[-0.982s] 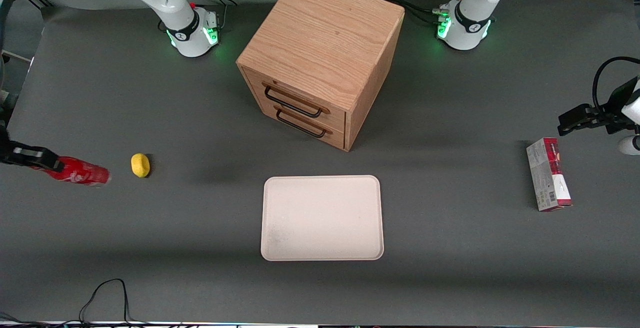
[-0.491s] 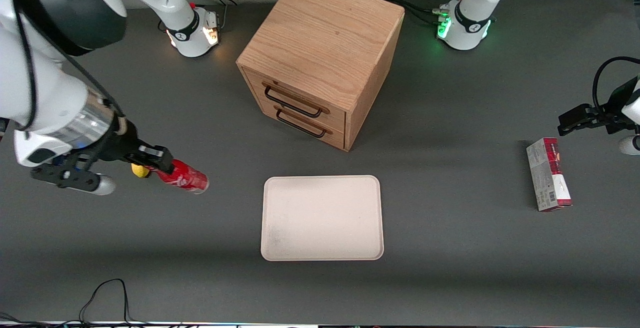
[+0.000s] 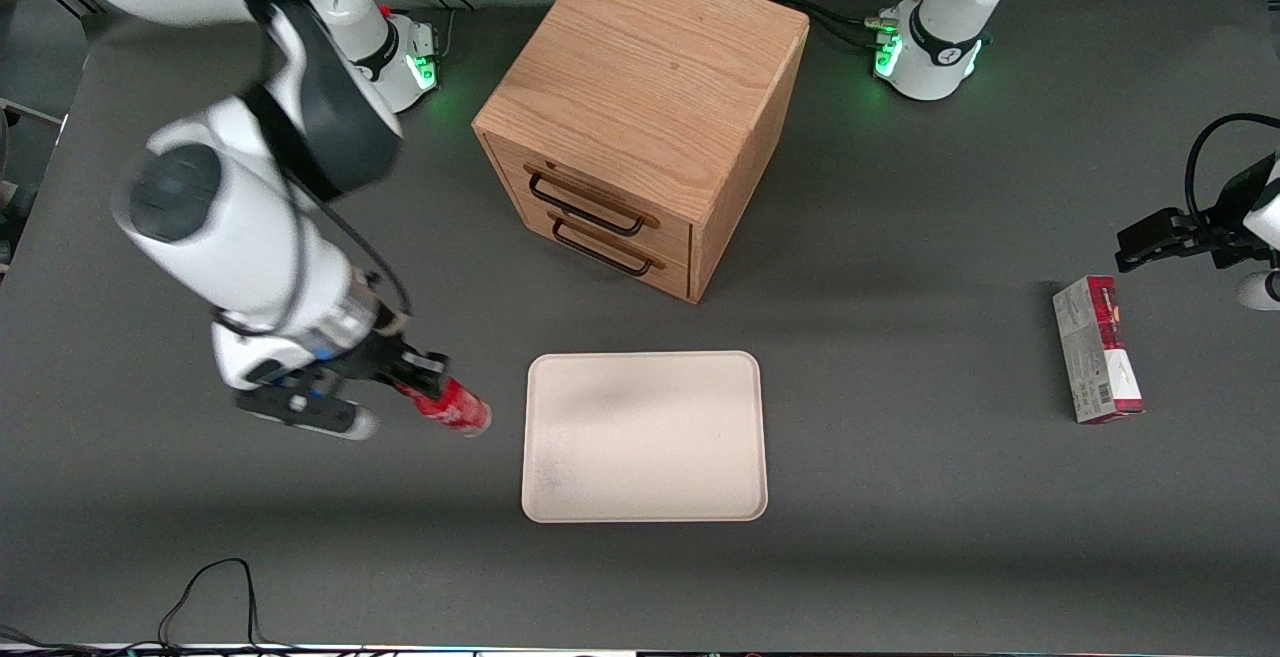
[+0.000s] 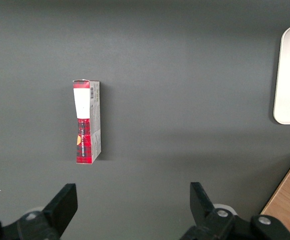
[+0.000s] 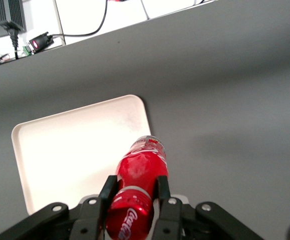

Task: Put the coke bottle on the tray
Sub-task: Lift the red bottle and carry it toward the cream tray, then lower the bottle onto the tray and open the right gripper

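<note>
My right gripper [image 3: 425, 385] is shut on the red coke bottle [image 3: 455, 407] and holds it tilted above the table, just short of the tray's edge toward the working arm's end. The cream-white tray [image 3: 645, 435] lies flat in front of the drawer cabinet, nearer the front camera. In the right wrist view the gripper [image 5: 134, 192] clamps the bottle [image 5: 139, 180] between both black fingers [image 5: 107, 192], with the bottle's end pointing over the tray's corner [image 5: 74, 150].
A wooden drawer cabinet [image 3: 640, 117] stands farther from the front camera than the tray. A red-and-grey carton [image 3: 1096, 349] lies toward the parked arm's end; it also shows in the left wrist view [image 4: 86, 121]. A black cable [image 3: 205, 587] lies near the table's front edge.
My right arm has carried the bottle from the working arm's end of the table toward the tray. The yellow lemon seen earlier is now hidden by the arm.
</note>
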Motion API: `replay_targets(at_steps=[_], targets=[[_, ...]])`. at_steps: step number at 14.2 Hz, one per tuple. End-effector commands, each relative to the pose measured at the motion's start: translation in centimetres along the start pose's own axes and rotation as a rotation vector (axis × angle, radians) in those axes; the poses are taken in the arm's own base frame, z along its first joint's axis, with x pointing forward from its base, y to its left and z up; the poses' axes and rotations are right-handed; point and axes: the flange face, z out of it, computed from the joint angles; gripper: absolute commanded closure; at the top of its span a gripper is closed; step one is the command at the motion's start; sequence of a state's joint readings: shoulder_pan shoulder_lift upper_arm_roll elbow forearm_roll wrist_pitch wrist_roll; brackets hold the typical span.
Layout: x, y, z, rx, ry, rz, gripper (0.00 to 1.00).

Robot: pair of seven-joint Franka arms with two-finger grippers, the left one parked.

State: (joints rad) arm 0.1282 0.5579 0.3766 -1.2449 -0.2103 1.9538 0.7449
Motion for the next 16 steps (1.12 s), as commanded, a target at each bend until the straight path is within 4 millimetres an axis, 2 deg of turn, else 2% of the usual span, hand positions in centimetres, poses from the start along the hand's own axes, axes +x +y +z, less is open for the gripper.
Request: replay_targets(at_steps=[1,4,5,8,11,14,15,16], targets=[[-0.5,-2.6,3.0,0.007,0.022,-0.001,1.0],[-1.2,-4.2,7.3,-0.002,0.025,-0.027,1.0],[-1.2,-4.3,9.0,-0.007,0.033,-0.032,1.0],[-0.7,-4.2,12.0,0.011,0.057,-0.031,1.0],[0.0,-3.8,14.5,0.032,0.082,-0.032,1.0],[0.0,-3.9,15.0,0.044,0.09,-0.036,1.0],[0.1,-3.8,15.1,0.043,0.089,-0.034,0.41],[0.0,-3.7,15.2,0.027,0.11,-0.048,0.01]])
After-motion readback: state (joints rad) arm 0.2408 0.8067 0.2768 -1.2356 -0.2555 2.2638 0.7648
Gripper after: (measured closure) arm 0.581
